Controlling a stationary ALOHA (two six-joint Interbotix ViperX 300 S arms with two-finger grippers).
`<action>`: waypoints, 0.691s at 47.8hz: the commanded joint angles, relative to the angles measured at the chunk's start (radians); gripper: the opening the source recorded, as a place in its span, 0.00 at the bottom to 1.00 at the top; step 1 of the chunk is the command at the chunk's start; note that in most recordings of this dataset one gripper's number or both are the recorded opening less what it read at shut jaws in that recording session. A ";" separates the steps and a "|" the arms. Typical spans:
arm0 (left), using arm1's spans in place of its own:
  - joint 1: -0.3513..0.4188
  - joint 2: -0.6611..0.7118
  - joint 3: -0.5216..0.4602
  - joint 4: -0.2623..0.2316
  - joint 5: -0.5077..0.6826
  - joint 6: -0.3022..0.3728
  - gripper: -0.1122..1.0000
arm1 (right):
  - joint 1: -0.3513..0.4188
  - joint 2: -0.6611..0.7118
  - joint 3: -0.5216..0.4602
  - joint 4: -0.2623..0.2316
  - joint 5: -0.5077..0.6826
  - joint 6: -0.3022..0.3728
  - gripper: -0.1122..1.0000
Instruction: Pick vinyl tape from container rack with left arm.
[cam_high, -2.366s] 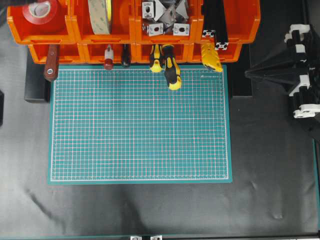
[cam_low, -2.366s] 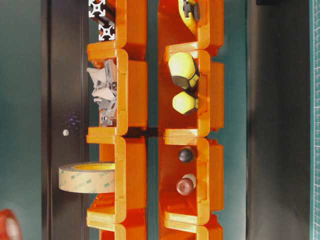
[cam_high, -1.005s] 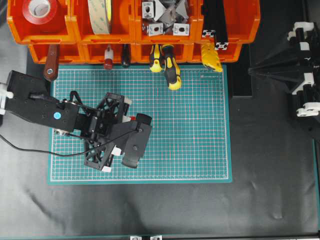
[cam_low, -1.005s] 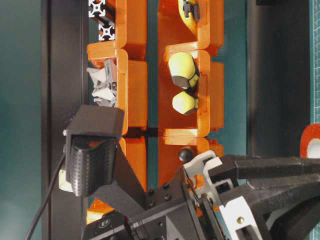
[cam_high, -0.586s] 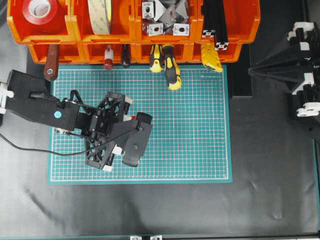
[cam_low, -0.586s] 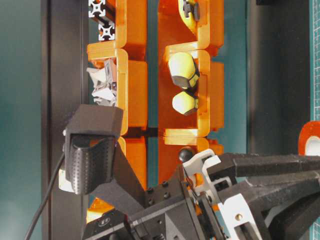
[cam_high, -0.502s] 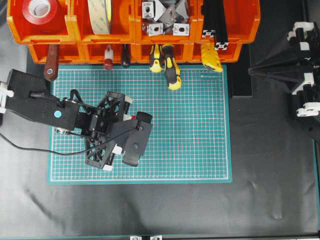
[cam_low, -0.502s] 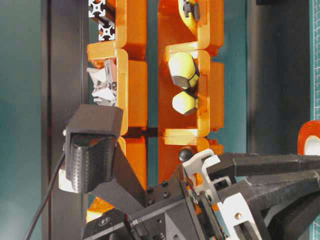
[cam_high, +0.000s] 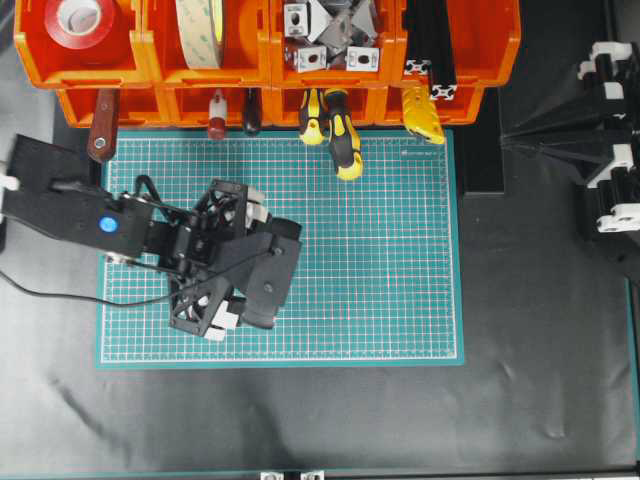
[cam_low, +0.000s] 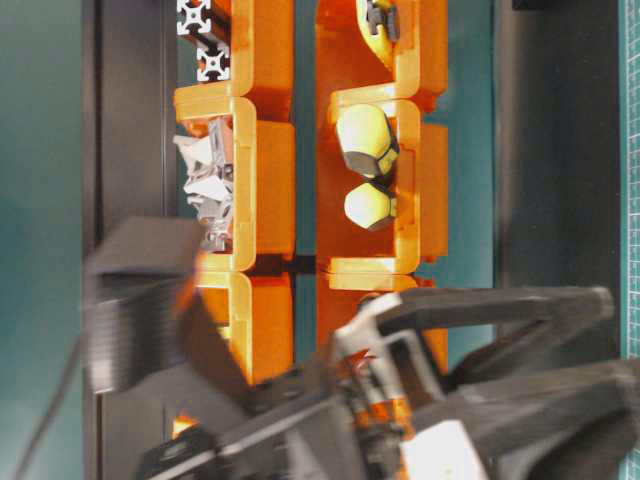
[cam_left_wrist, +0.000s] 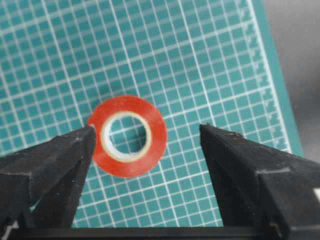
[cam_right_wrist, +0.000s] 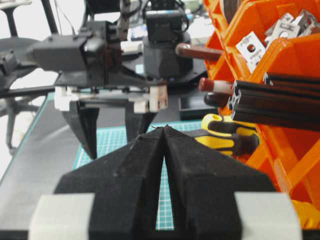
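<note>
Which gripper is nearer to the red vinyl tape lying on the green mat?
Left. The left gripper stands open directly over the vinyl tape; the right gripper is shut, away at the right side.

Red vinyl tape (cam_left_wrist: 127, 136) with white core, white-gridded green mat (cam_left_wrist: 200, 60), orange container rack (cam_high: 260, 60).

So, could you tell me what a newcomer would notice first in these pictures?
Probably the bright orange container rack along the top edge, with tapes and tools. Next, the left gripper, open, with a red vinyl tape lying flat on the green cutting mat between its fingers.
</note>
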 joint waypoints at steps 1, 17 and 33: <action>0.008 -0.101 -0.006 0.002 -0.003 -0.020 0.82 | 0.000 0.000 -0.038 0.003 -0.005 0.006 0.10; 0.014 -0.457 0.098 0.000 -0.008 -0.097 0.82 | -0.002 -0.011 -0.041 0.003 0.000 0.044 0.10; -0.021 -0.770 0.201 0.000 -0.015 -0.094 0.81 | -0.017 -0.012 -0.038 0.003 0.000 0.048 0.10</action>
